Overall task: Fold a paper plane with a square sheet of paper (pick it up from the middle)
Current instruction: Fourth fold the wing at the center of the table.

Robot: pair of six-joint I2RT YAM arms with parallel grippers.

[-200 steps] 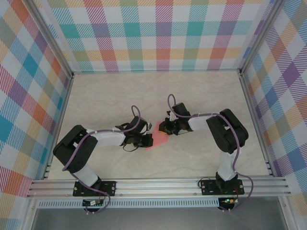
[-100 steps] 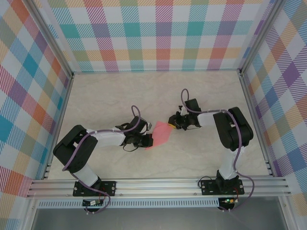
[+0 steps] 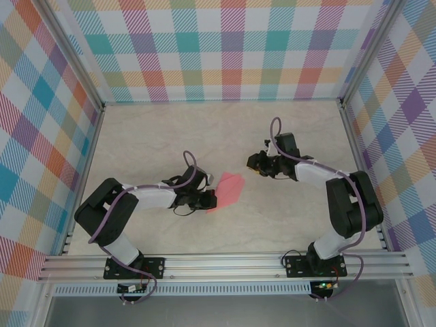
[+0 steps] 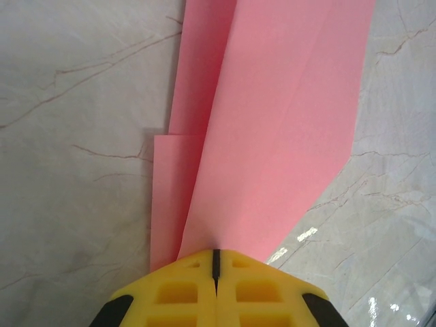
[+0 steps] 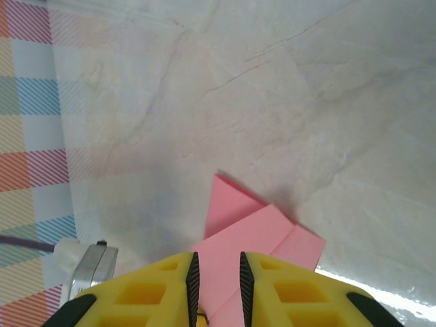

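- The thin salmon-pink sheet of paper (image 3: 230,189), folded into overlapping layers with straight creases, sits near the middle of the pale marble-patterned tabletop (image 3: 150,143), between the two arms.
- The left gripper (image 3: 208,199), with black and yellow fingers, has its jaws pressed together on the near-left end of the sheet.
- In the left wrist view, the sheet (image 4: 272,136) fans out from the closed tips of the left gripper (image 4: 216,255). A broad upper flap lies on the right and a narrower under-layer shows along its left edge.
- I cannot tell whether the far part of the sheet rests flat on the tabletop or is slightly raised.
- The right gripper (image 3: 252,162) is to the far right of the sheet, close to it but not touching it.
- In the right wrist view, the yellow fingers of the right gripper (image 5: 217,257) stand a narrow gap apart and hold nothing. The sheet (image 5: 252,231) shows just beyond them on the tabletop.
- Pastel plaid wall panels (image 3: 231,48) enclose the table on the left, far and right sides.
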